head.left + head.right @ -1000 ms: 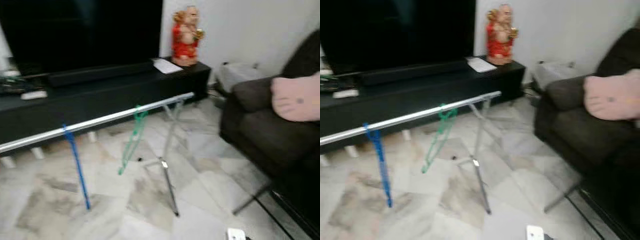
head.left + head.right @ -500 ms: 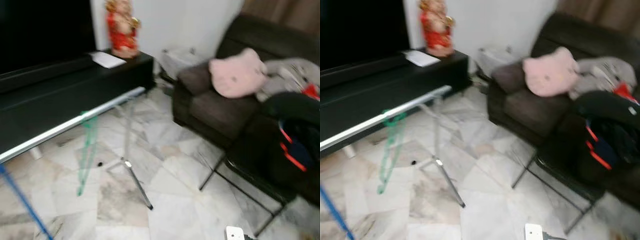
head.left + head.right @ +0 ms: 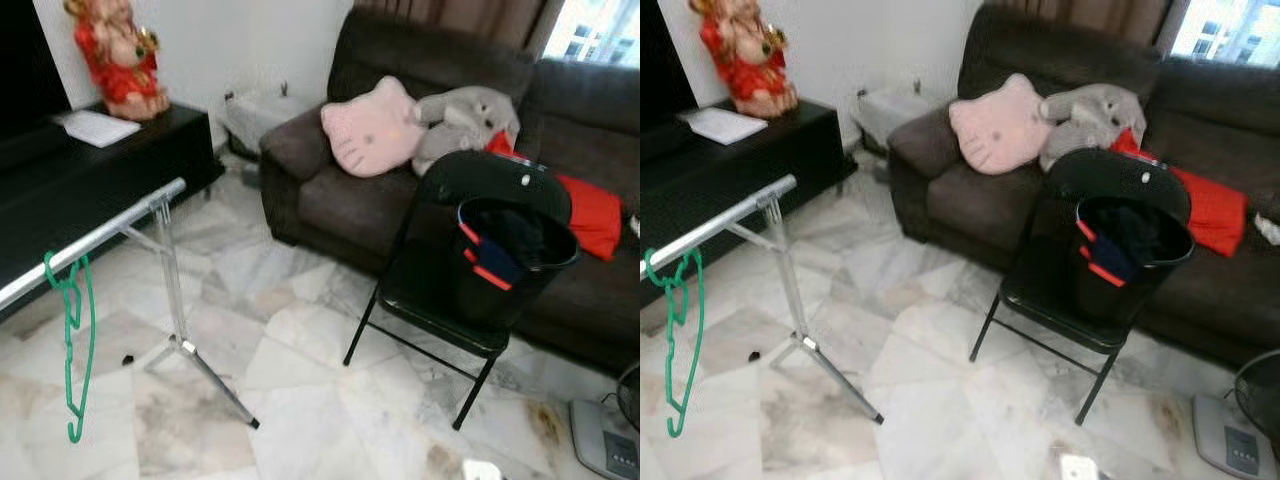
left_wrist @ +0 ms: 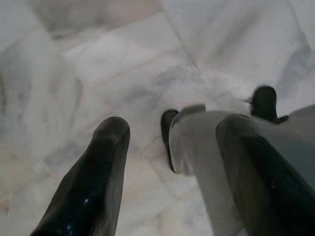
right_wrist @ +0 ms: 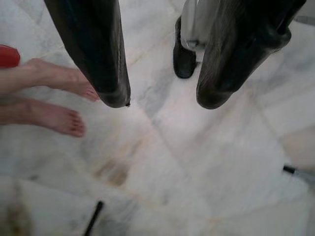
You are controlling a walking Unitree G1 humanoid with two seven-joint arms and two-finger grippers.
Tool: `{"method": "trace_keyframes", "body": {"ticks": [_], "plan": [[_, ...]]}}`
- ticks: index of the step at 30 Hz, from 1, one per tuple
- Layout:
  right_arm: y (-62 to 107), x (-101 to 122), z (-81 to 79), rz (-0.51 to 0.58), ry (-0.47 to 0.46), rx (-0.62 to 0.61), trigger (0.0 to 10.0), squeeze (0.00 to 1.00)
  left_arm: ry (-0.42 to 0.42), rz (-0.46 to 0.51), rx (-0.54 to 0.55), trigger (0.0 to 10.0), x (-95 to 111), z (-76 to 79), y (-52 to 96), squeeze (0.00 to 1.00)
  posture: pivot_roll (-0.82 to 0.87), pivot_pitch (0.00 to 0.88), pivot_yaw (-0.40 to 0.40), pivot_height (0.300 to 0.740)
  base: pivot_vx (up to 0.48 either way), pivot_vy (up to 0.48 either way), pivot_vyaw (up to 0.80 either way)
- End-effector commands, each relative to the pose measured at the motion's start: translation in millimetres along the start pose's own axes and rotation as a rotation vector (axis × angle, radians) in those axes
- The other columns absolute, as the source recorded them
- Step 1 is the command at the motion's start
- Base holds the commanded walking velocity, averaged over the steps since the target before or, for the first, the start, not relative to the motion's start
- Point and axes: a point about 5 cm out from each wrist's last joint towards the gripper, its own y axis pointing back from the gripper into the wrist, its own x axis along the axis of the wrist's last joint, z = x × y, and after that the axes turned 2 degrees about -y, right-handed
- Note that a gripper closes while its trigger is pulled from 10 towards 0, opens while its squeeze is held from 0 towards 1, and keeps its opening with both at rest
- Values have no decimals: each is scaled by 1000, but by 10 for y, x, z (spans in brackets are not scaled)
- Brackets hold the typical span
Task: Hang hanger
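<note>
Green plastic hanger (image 3: 72, 340) hangs from a silver metal rail (image 3: 95, 240) cut off at the left edge. Open marble floor (image 3: 300, 400) separates it from a black folding chair (image 3: 450, 290) carrying a black basket (image 3: 515, 245). Left gripper (image 4: 170, 147) and right gripper (image 5: 162, 98), fingers spread and empty, point floorward beside a person's bare feet (image 5: 51, 101).

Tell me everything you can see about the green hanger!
The green hanger is thin and looks like plastic. Its hook curls over the silver rail of the drying rack, near the rail's end, and nothing else touches it. The body hangs down long and narrow, seen almost edge-on, with a small curl at the bottom. It dangles above the marble floor, left of the black folding chair.
</note>
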Motion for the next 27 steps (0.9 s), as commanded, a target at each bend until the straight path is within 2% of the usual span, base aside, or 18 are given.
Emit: {"method": "trace_keyframes", "body": {"ticks": [1, 10, 19, 27], "plan": [[2, -18, 0, -7, 7, 0, 10000, 0, 13, -19, -2, 10000, -55, -8, 10, 0, 99, 20, -62, 740, 0, 0, -788], [3, -21, 3, -8, 9, 0, 10000, 0, 14, -15, -3, 10000, -39, -10, 7, 0, 100, 3, -61, 740, 0, 0, -788], [5, -27, 10, -6, 9, -1, 10000, 0, 3, -15, -29, 10000, -21, 63, -4, 0, 97, 0, -63, 740, 0, 0, -761], [9, -30, 19, 4, -5, -5, 10000, 0, -17, -12, -45, 10000, -13, 96, -7, 0, 90, 0, -64, 740, 158, 0, 0]]}}
